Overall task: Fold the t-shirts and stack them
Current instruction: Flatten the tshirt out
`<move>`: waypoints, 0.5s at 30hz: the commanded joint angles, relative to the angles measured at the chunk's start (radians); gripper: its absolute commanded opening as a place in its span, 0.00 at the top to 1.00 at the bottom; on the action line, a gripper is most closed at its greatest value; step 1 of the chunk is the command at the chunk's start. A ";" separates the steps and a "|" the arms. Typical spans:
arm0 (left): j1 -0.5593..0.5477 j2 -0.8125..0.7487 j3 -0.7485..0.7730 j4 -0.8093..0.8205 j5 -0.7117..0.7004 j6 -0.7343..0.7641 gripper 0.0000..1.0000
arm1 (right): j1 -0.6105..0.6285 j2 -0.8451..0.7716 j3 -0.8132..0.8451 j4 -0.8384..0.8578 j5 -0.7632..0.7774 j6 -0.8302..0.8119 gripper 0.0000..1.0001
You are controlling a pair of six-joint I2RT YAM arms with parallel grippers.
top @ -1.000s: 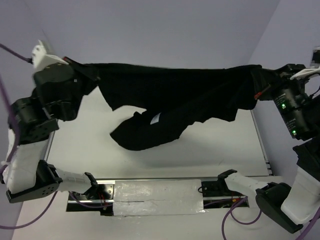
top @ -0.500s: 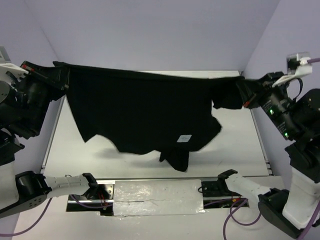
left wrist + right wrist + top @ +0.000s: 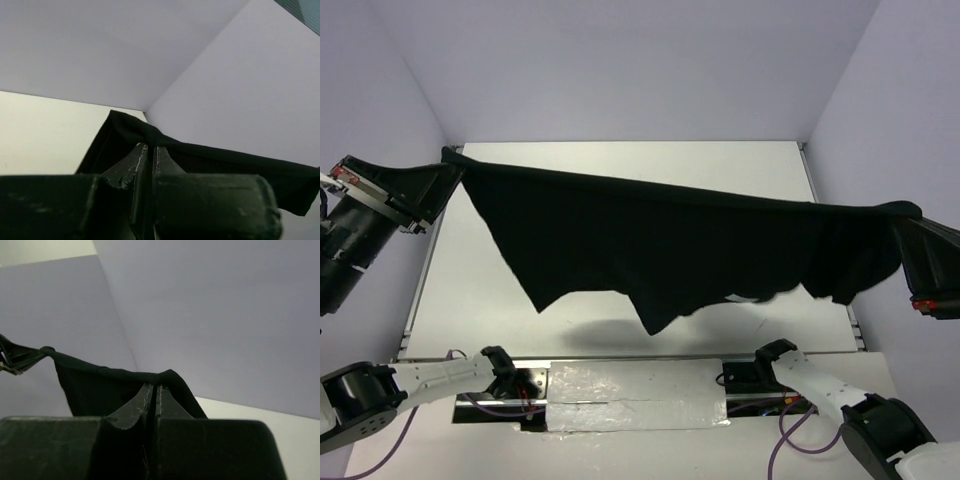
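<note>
1. The room has pale purple walls [image 3: 620, 60] around a flat white surface [image 3: 640, 162].
2. The plain black soft short-sleeved t-shirt [image 3: 660, 235] hangs in the air above the surface. It is pulled out wide from one side to the other. Its top edge is tight, and its bottom edge hangs loose and uneven. It does not seem to touch the surface.
3. I think this is the spreading-out step, done before any fold. No fold shows yet.
4. The next move, I think, is to bring both pincers down together and lay the t-shirt flat on the surface. Both ends should go down evenly, or the cloth may land crooked or bunched up.
5. The left pincer [image 3: 150, 148] is pressed together on one top corner of the t-shirt, with black cloth squeezed inside it.
6. The right pincer [image 3: 152, 388] is pressed together too. It pinches the other top corner, and the cloth runs away from it in a tight line.
</note>
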 commanded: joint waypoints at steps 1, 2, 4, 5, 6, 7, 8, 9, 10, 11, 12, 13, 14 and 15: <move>0.028 -0.034 0.025 0.101 0.026 0.077 1.00 | -0.005 0.000 -0.045 0.093 0.067 0.012 1.00; 0.031 -0.039 0.021 0.113 0.038 0.087 1.00 | -0.005 -0.006 -0.054 0.119 0.065 0.013 1.00; 0.036 -0.041 0.019 0.134 0.048 0.102 1.00 | -0.005 0.003 -0.033 0.123 0.065 0.013 1.00; 0.036 -0.041 0.019 0.142 0.061 0.110 1.00 | -0.005 0.014 -0.019 0.121 0.065 0.010 1.00; 0.037 -0.041 0.019 0.150 0.068 0.119 1.00 | -0.005 0.020 -0.002 0.123 0.067 0.008 1.00; 0.036 -0.038 0.019 0.159 0.068 0.120 1.00 | -0.005 0.023 0.001 0.127 0.073 -0.007 1.00; 0.036 -0.035 0.021 0.164 0.063 0.126 1.00 | -0.005 0.032 -0.005 0.127 0.099 -0.011 1.00; 0.036 -0.028 0.021 0.167 0.057 0.127 1.00 | -0.005 0.040 -0.011 0.126 0.111 -0.016 1.00; 0.036 -0.019 0.016 0.167 0.045 0.125 1.00 | -0.005 0.057 -0.020 0.124 0.123 -0.033 1.00; 0.036 -0.015 0.009 0.168 0.025 0.114 1.00 | -0.005 0.066 -0.036 0.124 0.136 -0.039 1.00; 0.036 -0.012 -0.007 0.167 -0.039 0.104 1.00 | -0.005 0.074 -0.083 0.130 0.157 -0.047 1.00; 0.036 -0.002 -0.048 0.151 -0.088 0.085 1.00 | -0.005 0.086 -0.117 0.156 0.168 -0.060 1.00; 0.036 0.008 -0.060 0.113 -0.153 -0.015 1.00 | -0.003 0.095 -0.189 0.169 0.182 -0.065 1.00; 0.034 0.051 -0.050 0.061 -0.288 -0.080 1.00 | -0.003 0.107 -0.221 0.179 0.209 -0.068 1.00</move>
